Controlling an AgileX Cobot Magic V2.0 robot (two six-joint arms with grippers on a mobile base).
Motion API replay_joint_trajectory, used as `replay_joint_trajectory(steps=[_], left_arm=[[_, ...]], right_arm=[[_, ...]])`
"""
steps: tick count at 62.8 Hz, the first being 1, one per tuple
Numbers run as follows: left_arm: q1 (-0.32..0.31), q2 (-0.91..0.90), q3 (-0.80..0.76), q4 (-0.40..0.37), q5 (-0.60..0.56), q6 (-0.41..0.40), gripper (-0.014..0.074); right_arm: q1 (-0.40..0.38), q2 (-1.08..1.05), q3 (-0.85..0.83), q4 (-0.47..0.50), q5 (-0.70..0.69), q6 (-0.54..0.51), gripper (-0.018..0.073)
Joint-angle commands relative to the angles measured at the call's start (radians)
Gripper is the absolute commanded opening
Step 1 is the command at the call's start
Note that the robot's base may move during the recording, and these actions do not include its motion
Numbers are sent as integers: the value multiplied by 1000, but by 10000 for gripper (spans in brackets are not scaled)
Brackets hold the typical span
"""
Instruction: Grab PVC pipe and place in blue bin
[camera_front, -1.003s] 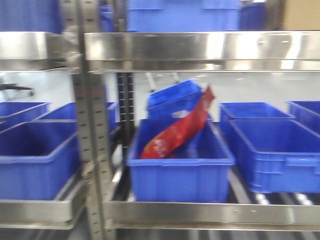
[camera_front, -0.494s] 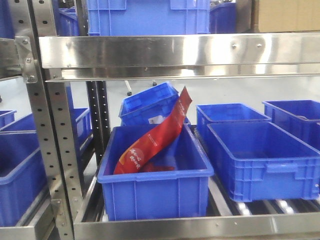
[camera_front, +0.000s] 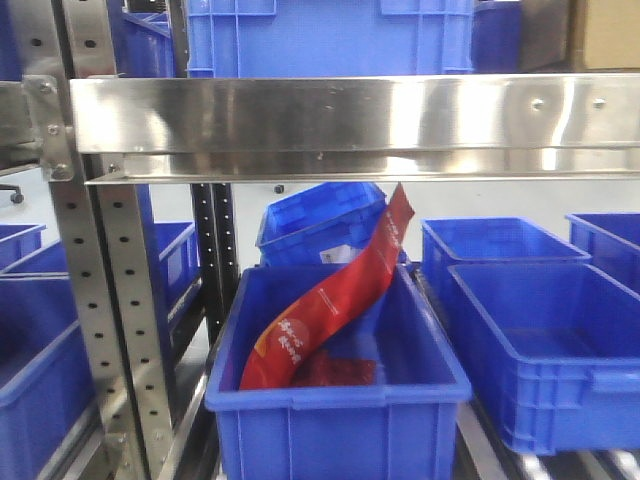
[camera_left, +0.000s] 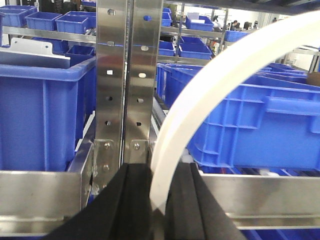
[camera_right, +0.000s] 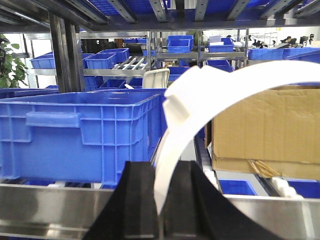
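Steel upright (camera_front: 95, 300) stands left of the front blue bin (camera_front: 335, 430), which holds a red packet (camera_front: 330, 300). No PVC pipe shows anywhere. Left gripper (camera_left: 160, 200) and right gripper (camera_right: 161, 200) each hold nothing. Best to scan the bins before reaching.

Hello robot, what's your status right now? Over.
Left gripper empty; right gripper likewise. PVC pipe not in any view. Ahead: front blue bin holding a red packet, under a steel shelf rail.
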Motion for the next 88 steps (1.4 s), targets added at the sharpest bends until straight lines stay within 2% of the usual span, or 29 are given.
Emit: replay_joint_trajectory(steps=[1, 88], left_arm=[[-6, -4, -4, -2, -29, 0, -111], [-6, -4, -4, -2, -29, 0, -111]], right_arm=[[-1, -5, 2, -12, -17, -2, -165], [-1, -5, 2, -12, -17, -2, -165]])
